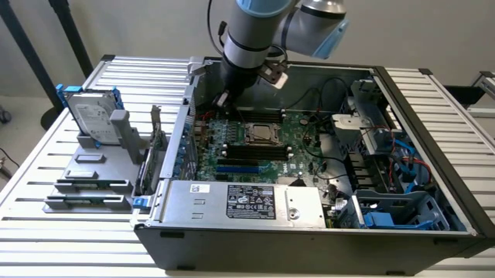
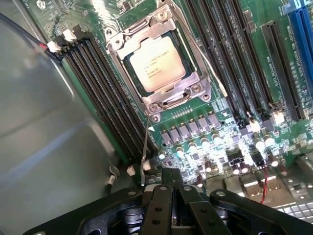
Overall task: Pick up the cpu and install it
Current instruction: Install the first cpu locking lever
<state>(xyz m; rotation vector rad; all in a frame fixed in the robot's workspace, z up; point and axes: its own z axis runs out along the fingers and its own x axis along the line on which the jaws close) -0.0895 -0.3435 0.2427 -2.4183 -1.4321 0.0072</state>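
Within its socket [image 2: 172, 98], the cpu [image 2: 157, 64] lies flat, plate upward.

This looks like my robotics lab bench: a slatted metal table [image 1: 46, 243] carries an opened computer case [image 1: 309, 246], motherboard [image 1: 293, 128] bared; at nine o'clock from it in the exterior view, a grey rack [image 1: 130, 139] holds a hard drive [image 1: 91, 119] and memory sticks [image 1: 93, 186], with a plain wall [image 1: 139, 29] at twelve

The small flat square cpu [image 2: 157, 63] has a pale silvery plate with faint dark print. The motherboard [image 2: 44, 19] is green, with black memory slots [image 2: 105, 93] and blue slots [image 2: 301, 29]. The gripper [image 2: 172, 191] is black; the ribbed metal bench [image 1: 46, 231] is white.
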